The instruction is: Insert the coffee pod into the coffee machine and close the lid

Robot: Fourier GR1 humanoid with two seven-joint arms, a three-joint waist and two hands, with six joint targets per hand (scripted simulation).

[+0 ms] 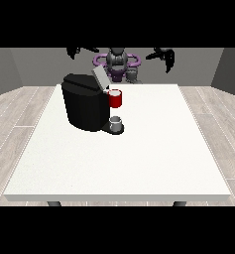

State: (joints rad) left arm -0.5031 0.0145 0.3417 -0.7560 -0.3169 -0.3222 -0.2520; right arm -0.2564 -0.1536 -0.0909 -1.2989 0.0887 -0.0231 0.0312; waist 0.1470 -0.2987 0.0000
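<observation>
The black coffee machine (84,106) stands on the white table (139,158), left of the middle. Its grey lid (99,77) is tilted up and open. A red thing at the machine (115,98) sits at its front right, under the lid. Below it a grey cup-like thing (116,123) rests on the machine's base. Another small grey thing (133,75) stands at the table's far edge, in front of the robot; I cannot tell it for the pod. The hand at the view's left (82,50) and the hand at the view's right (165,55) hang raised behind the table, fingers spread, holding nothing.
The robot's torso (117,62) is behind the table's far edge, between both hands. Grey walls and a wooden floor surround the table. White tabletop stretches in front of and to the right of the machine.
</observation>
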